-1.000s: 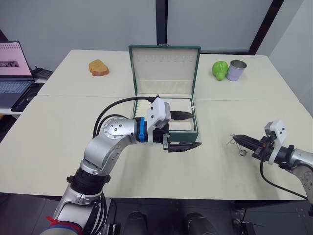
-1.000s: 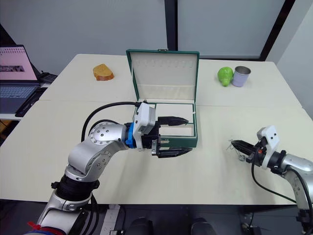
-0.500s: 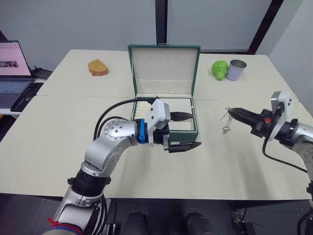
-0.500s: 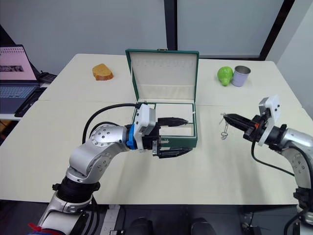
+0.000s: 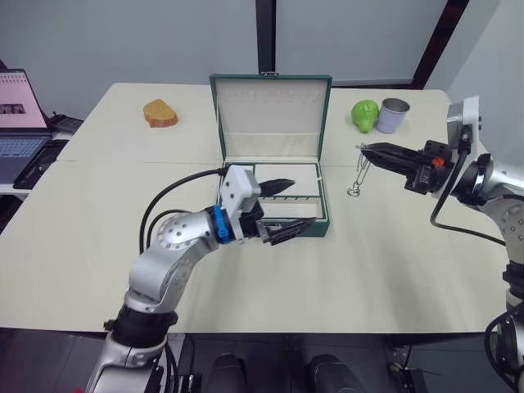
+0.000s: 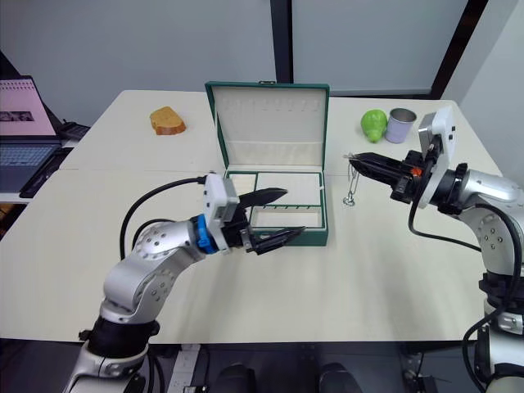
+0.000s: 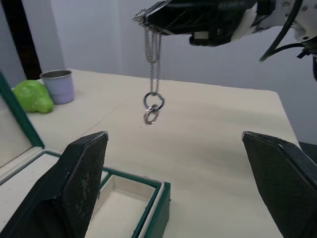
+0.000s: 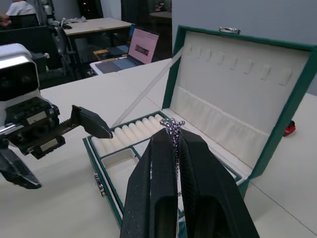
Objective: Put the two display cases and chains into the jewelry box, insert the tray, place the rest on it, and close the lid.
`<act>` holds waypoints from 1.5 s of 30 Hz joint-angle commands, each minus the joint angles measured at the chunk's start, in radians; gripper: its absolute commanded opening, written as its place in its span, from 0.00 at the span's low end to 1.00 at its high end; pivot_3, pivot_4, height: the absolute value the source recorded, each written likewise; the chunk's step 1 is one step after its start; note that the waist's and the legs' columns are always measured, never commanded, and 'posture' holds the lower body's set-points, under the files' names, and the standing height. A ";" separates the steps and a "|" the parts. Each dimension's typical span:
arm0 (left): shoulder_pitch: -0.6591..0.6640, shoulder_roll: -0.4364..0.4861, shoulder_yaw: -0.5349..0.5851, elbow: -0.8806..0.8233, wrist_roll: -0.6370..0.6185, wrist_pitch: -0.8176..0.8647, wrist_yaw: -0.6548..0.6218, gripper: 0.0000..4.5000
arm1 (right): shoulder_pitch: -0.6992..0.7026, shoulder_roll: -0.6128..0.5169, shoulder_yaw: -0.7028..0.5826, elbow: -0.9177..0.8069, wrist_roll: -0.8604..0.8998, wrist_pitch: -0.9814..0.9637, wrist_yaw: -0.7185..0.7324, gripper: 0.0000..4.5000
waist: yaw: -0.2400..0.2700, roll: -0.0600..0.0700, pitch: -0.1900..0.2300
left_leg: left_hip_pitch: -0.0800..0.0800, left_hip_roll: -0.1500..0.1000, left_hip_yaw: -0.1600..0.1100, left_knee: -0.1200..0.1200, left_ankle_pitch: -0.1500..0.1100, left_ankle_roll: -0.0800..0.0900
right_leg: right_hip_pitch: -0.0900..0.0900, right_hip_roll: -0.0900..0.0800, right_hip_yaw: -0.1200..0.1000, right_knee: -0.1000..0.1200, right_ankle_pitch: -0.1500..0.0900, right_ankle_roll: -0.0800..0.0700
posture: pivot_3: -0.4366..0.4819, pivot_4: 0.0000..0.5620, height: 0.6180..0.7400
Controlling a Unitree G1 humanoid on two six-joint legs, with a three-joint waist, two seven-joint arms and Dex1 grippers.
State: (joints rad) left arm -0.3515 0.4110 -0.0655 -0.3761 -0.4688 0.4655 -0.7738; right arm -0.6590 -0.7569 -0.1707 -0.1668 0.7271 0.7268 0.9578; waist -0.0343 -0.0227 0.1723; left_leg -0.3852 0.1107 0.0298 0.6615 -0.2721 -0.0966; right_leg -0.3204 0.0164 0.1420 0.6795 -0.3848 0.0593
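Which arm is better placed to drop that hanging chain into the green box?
The right: its claw is shut on the thin silver chain, hanging just beside the open dark green jewelry box. The left claw is open and empty at the box's front.

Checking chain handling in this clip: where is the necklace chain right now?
The chain hangs pinched in the right end effector, in the air above the table, just right of the open jewelry box and short of its rim.

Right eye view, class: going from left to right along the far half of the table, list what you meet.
Laptop → bread slice → jewelry box with its lid up → hanging chain → green pear → metal cup.
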 commanded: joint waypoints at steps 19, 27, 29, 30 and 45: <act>0.460 0.035 0.273 -0.371 -0.066 -0.054 0.191 1.00 | -0.182 0.115 0.216 0.200 -0.155 -0.160 0.175 0.00 | 0.001 -0.001 0.002 | 0.000 0.001 0.002 -0.001 0.000 0.000 | -0.002 0.000 0.001 0.000 0.000 0.000 | 0.48 0.27 1.00; 0.474 0.046 0.255 -0.375 -0.049 -0.066 0.212 1.00 | -0.226 0.186 0.250 0.307 -0.225 -0.225 0.206 0.00 | -0.001 -0.001 0.003 | 0.000 0.001 0.002 -0.001 0.000 0.000 | -0.002 0.000 0.002 0.000 0.000 0.000 | 0.48 0.27 1.00; 0.477 0.046 0.252 -0.379 -0.048 -0.067 0.216 1.00 | -0.236 0.210 0.260 0.336 -0.247 -0.246 0.208 0.00 | -0.003 -0.001 0.003 | 0.000 0.001 0.002 -0.001 0.000 0.000 | -0.003 0.000 0.002 0.000 0.000 0.000 | 0.48 0.27 1.00; 0.478 0.046 0.250 -0.379 -0.047 -0.069 0.218 1.00 | -0.238 0.219 0.264 0.350 -0.257 -0.257 0.211 0.00 | -0.004 -0.001 0.003 | 0.000 0.001 0.003 -0.001 0.000 0.000 | -0.003 0.000 0.002 0.000 0.000 0.000 | 0.48 0.27 1.00; 0.499 0.055 0.242 -0.394 -0.050 -0.073 0.248 1.00 | -0.173 0.252 0.343 0.469 -0.413 -0.408 0.269 0.00 | -0.009 0.000 0.004 | 0.000 0.001 0.004 -0.001 0.000 0.000 | -0.003 0.000 0.003 0.000 0.000 0.000 | 0.48 0.27 1.00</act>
State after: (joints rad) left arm 0.1500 0.4582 0.1817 -0.7217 -0.5173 0.4087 -0.5322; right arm -0.8295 -0.5014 0.1814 0.3145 0.3244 0.3464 1.2224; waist -0.0438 -0.0227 0.1761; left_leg -0.3851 0.1118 0.0335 0.6604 -0.2724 -0.0967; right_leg -0.3239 0.0160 0.1448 0.6796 -0.3848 0.0592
